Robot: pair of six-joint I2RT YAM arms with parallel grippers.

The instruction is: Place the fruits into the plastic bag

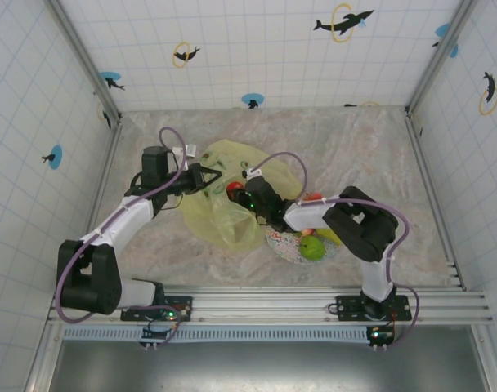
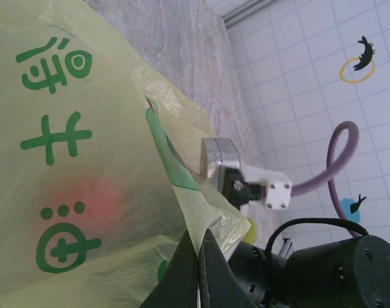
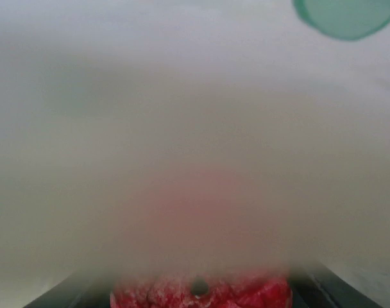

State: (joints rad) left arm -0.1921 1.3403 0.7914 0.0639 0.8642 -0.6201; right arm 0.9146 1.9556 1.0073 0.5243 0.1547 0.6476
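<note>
The left gripper [image 1: 209, 178] has its black fingers [image 2: 177, 282] pressed together on a crinkled edge of the thin, translucent yellow plastic bag [image 1: 220, 220], which is printed with green characters. At the bag's mouth, the right gripper [image 1: 240, 193] stands half-spread, clasping a round, pitted red fruit [image 3: 201, 294]. Right of it, a glossy green fruit [image 1: 312, 249] lies on the speckled round plate [image 1: 285, 242].

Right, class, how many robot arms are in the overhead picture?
2. Left arm on the left, left gripper pinching the plastic bag; right arm on the right, right gripper holding a red fruit at its mouth. None hidden.
</note>
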